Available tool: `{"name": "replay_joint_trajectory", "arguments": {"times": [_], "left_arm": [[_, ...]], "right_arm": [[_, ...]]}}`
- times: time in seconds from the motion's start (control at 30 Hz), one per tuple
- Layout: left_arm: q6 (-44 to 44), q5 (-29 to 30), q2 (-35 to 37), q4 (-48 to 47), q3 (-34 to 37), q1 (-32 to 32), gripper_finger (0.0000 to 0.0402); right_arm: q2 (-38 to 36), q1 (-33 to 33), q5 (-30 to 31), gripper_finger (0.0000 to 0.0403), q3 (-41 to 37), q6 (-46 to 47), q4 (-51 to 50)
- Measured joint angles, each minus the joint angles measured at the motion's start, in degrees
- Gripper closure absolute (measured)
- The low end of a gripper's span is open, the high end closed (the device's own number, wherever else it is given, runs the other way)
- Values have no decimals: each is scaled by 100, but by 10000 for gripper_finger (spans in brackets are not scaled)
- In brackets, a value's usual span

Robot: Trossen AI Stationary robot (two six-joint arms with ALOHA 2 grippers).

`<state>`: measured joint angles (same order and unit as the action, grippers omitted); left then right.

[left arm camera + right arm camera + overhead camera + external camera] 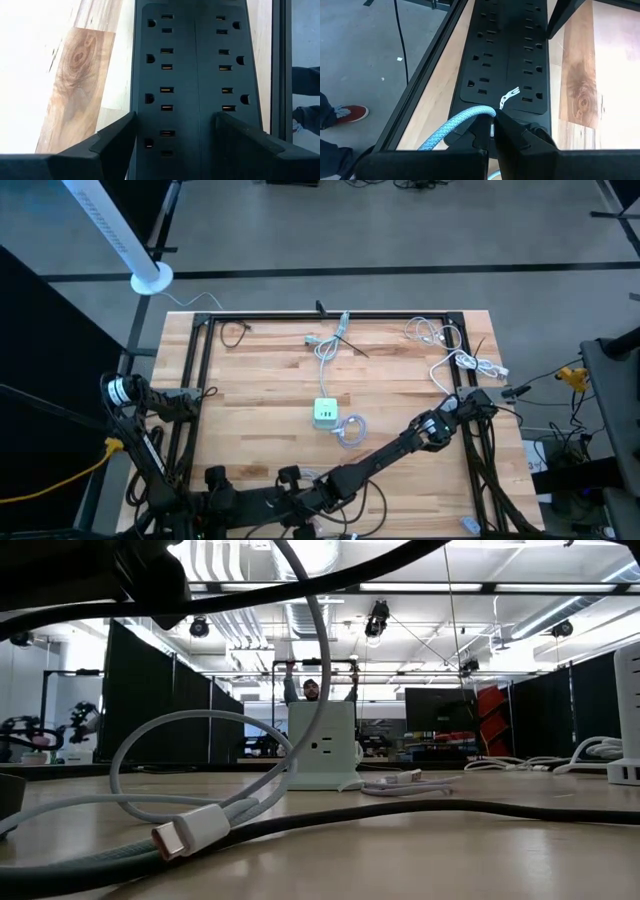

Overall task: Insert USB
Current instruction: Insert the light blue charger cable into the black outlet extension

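A: Where's the right gripper [492,131]?
B: Near the bench's front edge, above a black power strip [512,60], fingers pinched together on a light-blue braided cable [451,129].
A: The left gripper [170,140]?
B: At the front edge, fingers spread apart over another black power strip [195,75].
A: The charger?
B: The pale green cube charger [325,412] sits mid-bench.

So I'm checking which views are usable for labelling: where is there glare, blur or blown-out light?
Left wrist view: the wood is blown out to white, while the power strip stays readable. Right wrist view: similar washout on the wood at one edge. Low view: the near cable is a dark, blurred band against bright ceiling lights; the USB plug is fairly sharp. High view: evenly lit.
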<state>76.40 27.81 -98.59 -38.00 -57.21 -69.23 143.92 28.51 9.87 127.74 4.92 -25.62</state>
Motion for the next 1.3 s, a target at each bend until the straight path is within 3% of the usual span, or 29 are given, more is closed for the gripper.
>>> {"name": "replay_joint_trajectory", "arguments": {"times": [1.3], "left_arm": [[-31, -13, 37, 6, 2, 11, 143]], "right_arm": [[35, -123, 15, 403, -332, -83, 168]]}}
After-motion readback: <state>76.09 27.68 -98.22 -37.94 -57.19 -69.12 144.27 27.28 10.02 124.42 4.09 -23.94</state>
